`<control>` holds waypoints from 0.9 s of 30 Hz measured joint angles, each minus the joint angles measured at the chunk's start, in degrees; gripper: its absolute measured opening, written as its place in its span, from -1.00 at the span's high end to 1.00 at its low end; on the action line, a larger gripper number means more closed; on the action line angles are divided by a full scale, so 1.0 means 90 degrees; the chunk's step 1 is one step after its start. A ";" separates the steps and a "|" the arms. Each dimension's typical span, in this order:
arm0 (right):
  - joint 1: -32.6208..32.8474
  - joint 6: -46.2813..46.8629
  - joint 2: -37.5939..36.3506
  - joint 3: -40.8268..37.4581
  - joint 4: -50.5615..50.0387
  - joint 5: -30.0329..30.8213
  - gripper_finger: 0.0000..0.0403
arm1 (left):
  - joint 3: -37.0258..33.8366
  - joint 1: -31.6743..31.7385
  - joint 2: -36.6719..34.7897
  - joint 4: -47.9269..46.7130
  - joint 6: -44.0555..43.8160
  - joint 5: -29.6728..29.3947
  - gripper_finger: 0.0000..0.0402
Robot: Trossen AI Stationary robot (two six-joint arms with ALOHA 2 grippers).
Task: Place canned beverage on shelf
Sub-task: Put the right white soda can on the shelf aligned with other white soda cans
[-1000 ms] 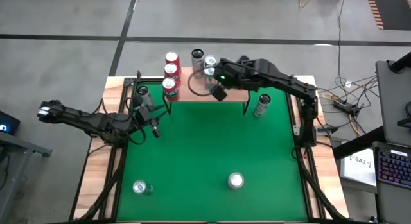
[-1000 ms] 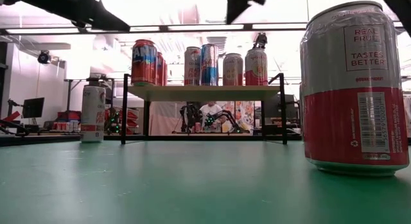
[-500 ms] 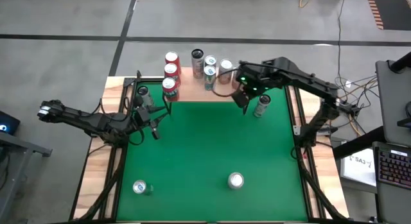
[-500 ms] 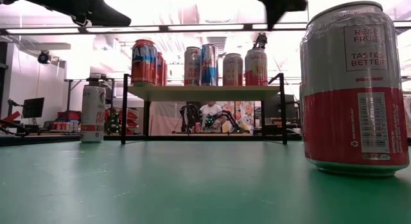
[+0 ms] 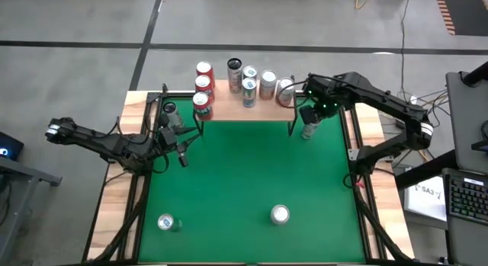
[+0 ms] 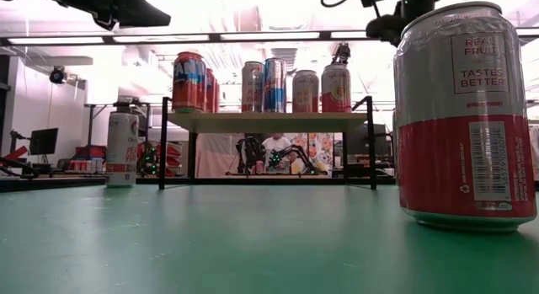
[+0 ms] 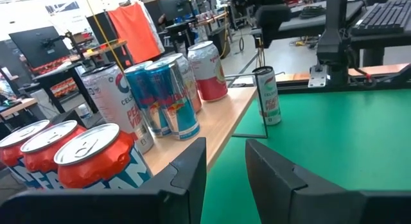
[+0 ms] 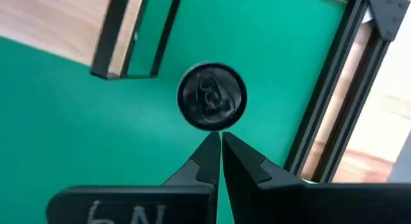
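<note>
Seen from above, a green tabletop (image 5: 244,182) with a pale wooden border fills the middle of the frame. At its upper edge stands the small raised shelf (image 5: 263,111), a light bare-wood top on thin black metal legs. Eight upright cans sit on the shelf: three red-topped cans (image 5: 202,84) in a column at its left end, a dark-topped silver can next to them, two slim silver-and-blue cans (image 5: 242,75) near the middle, a silver can (image 5: 268,83) beside them, and a pink-and-silver can (image 5: 284,91) at the right end.

The right tool (image 5: 310,113) hangs in the upper right of the overhead frame, just off the shelf's right end, directly above a slim silver can with a dark top (image 5: 309,127) that stands on the green surface beside the shelf leg. In the right wrist view its two dark fingers (image 8: 207,161) are clenched together with nothing between them, their tips just short of that can's round lid (image 8: 212,96).

The left tool (image 5: 181,150) waits at the left of the overhead frame, near the shelf's left leg, empty; its fingers (image 7: 191,172) stand a little apart (a narrow gap only).

Another silver can (image 5: 168,111) stands on the tabletop left of the shelf. Two more cans stand near the lower edge: one at lower left (image 5: 165,222), one at lower centre (image 5: 280,214).
</note>
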 joint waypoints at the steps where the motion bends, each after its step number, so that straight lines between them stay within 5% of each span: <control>1: -0.0031 -0.0003 -0.0042 -0.0092 0.0062 -0.0070 0.95 | 0.0005 0.0000 0.0000 -0.0007 0.0000 0.0000 0.55; 7: -0.0111 -0.0016 -0.0049 -0.0312 0.0394 -0.0391 0.86 | 0.0005 0.0000 0.0011 -0.0030 0.0000 -0.0002 0.55; 20: -0.0402 -0.0256 0.0483 -0.0346 0.0462 -0.0593 0.02 | 0.0005 -0.0005 0.0012 -0.0056 -0.0002 -0.0005 0.55; 27: -0.0725 -0.0454 0.0471 -0.0372 0.0459 -0.0432 -0.27 | 0.0005 -0.0005 0.0012 -0.0144 -0.0027 -0.0010 0.55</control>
